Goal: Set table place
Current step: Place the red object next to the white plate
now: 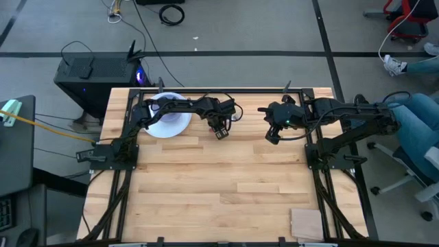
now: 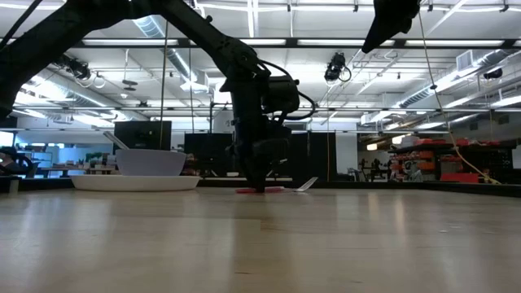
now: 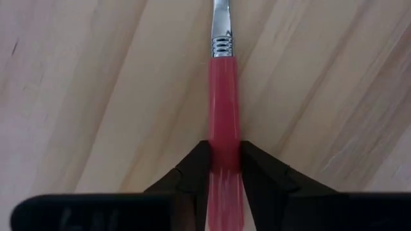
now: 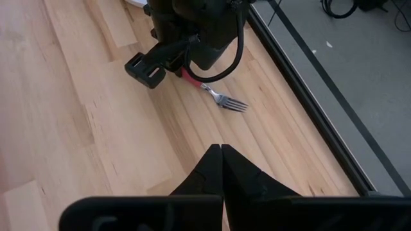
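The white plate (image 1: 168,123) lies at the table's far left with the lavender-blue bowl (image 2: 151,161) on it. A spoon handle (image 2: 114,140) sticks up from the bowl. The red-handled fork (image 4: 221,99) lies on the table to the right of the plate. My left gripper (image 1: 219,130) stands over it, shut on its handle; it also shows in the low view (image 2: 260,183). My right gripper (image 4: 221,154) is shut and empty, above the table to the right of the fork (image 1: 273,134). My left gripper pinches the fork's red handle (image 3: 225,138) between its two fingers (image 3: 192,163), back from the ribbed metal neck (image 3: 222,45). The fingers come from above, pointing down, one on each long side of the handle. The fork lies on the table (image 2: 260,190).
A tan square pad (image 1: 306,223) lies at the table's near right corner. Black rails (image 4: 302,90) run along the table's edges. Bare wood spans the middle and near part of the table (image 1: 219,192). A person's legs and shoes (image 1: 405,65) show beyond the far right.
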Robot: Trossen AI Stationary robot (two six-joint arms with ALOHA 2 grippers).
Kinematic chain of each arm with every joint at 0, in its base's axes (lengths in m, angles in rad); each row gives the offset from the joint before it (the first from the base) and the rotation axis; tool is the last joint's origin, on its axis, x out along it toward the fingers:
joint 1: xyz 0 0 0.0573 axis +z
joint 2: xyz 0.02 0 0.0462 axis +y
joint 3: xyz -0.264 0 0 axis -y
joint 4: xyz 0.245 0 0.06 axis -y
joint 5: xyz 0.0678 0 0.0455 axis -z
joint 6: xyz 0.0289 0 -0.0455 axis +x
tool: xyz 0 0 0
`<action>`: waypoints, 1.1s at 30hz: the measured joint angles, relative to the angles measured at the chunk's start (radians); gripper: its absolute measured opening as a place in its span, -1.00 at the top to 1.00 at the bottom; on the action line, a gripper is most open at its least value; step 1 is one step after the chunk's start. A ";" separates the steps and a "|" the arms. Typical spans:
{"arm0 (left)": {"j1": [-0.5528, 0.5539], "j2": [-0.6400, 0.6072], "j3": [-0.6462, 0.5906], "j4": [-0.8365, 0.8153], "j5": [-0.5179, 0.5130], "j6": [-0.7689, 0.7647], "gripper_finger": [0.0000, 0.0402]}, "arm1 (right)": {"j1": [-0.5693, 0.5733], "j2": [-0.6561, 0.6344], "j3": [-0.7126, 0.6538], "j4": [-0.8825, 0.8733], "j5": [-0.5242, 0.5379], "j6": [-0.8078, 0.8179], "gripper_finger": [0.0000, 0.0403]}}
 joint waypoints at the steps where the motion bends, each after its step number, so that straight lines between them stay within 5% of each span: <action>1: 0.000 0.000 0.000 0.000 0.000 0.002 0.54 | 0.000 0.000 0.000 0.000 0.000 0.000 0.99; 9: 0.000 0.000 0.000 0.000 -0.003 0.000 0.68 | 0.000 0.000 0.000 0.000 0.000 0.000 0.99; 33: -0.009 -0.031 -0.006 -0.036 -0.010 -0.034 0.64 | 0.000 0.000 0.000 0.000 0.000 0.000 0.99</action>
